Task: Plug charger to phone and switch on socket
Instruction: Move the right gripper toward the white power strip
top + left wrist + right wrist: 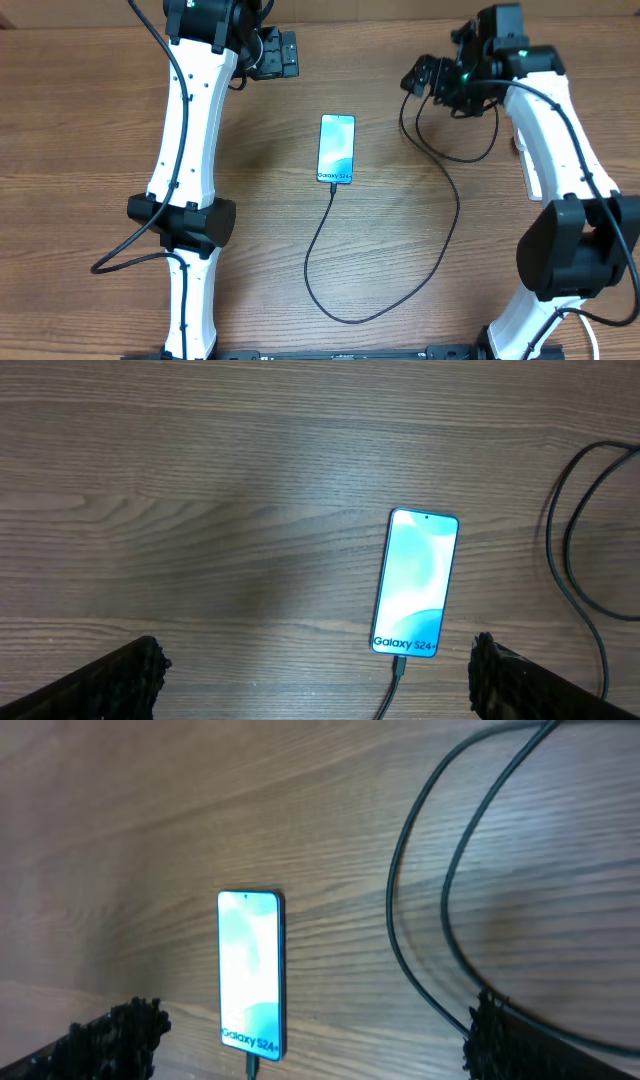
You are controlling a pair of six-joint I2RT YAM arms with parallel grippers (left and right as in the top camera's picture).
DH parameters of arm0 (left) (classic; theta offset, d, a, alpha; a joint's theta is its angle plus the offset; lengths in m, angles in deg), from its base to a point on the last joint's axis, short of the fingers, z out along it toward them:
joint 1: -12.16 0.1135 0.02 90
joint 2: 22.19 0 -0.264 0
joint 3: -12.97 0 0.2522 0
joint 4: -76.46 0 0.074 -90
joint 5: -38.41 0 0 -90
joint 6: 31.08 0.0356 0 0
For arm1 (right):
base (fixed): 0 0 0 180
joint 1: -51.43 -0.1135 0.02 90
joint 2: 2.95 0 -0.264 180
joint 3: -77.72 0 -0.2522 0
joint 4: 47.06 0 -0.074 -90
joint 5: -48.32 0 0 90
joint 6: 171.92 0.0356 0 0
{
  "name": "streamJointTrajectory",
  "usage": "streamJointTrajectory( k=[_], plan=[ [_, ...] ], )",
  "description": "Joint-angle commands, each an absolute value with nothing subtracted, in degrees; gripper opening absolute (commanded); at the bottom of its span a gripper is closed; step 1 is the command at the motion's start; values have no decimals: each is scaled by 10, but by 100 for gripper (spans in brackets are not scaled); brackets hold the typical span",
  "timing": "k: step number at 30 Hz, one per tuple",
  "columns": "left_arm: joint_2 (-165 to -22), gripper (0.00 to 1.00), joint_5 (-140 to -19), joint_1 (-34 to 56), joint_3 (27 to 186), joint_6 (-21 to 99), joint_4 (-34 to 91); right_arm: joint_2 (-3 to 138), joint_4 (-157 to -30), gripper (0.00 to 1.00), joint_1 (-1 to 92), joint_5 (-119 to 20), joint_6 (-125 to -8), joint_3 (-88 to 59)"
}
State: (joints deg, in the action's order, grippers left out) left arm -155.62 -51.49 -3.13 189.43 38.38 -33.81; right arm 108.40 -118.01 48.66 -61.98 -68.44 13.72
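Wood-grain table, both arms over it. L gripper: fingers spread wide, nothing between them, parked up-left of the phone in overhead. R gripper: also spread and empty, up-right of the phone. The charger cable runs close by one finger; can't tell if it touches.

Phone lies flat, screen lit, "Galaxy S24+" text at the end nearest the arm bases. Connector tip sits at that text end and looks seated, so imo the plug-in is done. From there the cable swings wide to the right of the phone, then loops back up beside the R gripper.

Socket: white strip partly visible in overhead, under the R arm, right of the phone.

Step in hand, imo, is the switch. You'd do well to look along the strip under the R arm to find it. Bring the fingers together so one tip presses, and come straight down. Don't snag the loop; a tug could pull the connector out.
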Motion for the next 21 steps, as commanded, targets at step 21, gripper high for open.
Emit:
streamJointTrajectory(
  k=[21],
  plan=[
    [-1562,100,-506,-32,1895,396,-341,1060,-1224,100,642,-651,-719,207]
  ],
)
